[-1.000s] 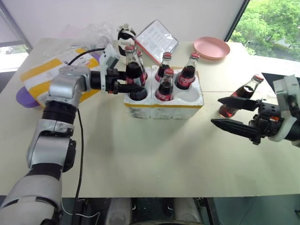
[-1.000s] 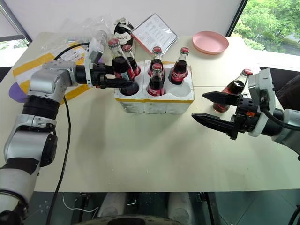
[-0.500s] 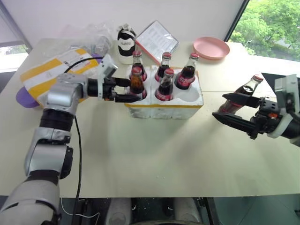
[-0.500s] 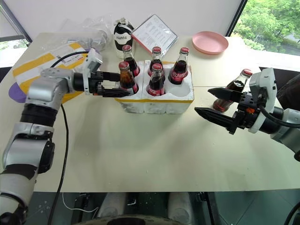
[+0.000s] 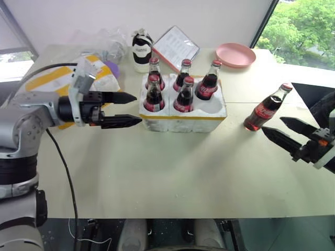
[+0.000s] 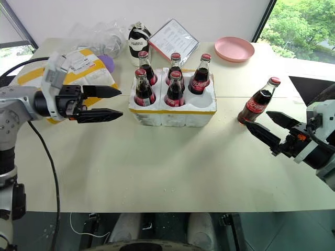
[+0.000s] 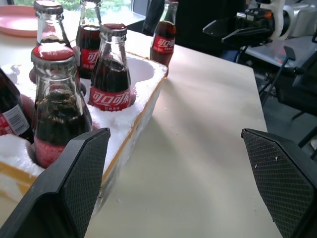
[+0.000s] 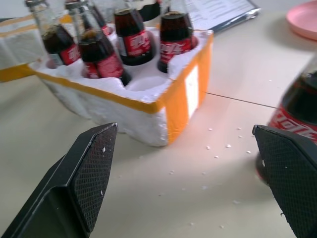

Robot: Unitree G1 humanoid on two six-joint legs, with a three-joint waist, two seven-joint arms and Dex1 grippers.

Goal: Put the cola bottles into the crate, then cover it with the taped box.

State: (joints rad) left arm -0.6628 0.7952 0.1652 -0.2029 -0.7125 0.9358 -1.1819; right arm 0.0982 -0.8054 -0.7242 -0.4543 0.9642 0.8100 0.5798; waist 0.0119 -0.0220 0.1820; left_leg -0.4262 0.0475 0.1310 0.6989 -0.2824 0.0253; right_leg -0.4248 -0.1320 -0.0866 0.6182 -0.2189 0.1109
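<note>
- Left eye view: the crate sat at the table's centre with five bottles seated in its wells; the well at the crate's 4 o'clock corner stood empty.
- The sixth bottle stood upright on the table at 3 o'clock from the crate, apart from it.
- The right gripper lay near this bottle at its 5 o'clock, fingers spread wide and holding nothing.
- The left gripper pointed at the crate from 9 o'clock, just beside its wall, likewise wide open and empty.
- The box lay at 9 to 10 o'clock from the crate, behind the left gripper.
- Risk: the lone bottle was tall and narrow, so a finger striking its side before closing would probably topple or roll it.
- Risk: a bottle carried tilted could catch the foam rim of the empty well and tip the neighbouring bottles.
- Risk: bottle necks stood above the crate rim, so a box lowered off-centre would likely rest on caps instead of seating.
- Writing: red bottle labels bore white script, too small to read surely.
- A black-and-white squat bottle at 11 o'clock carried lettering that could not be read; the box's white label was also unreadable.
</note>
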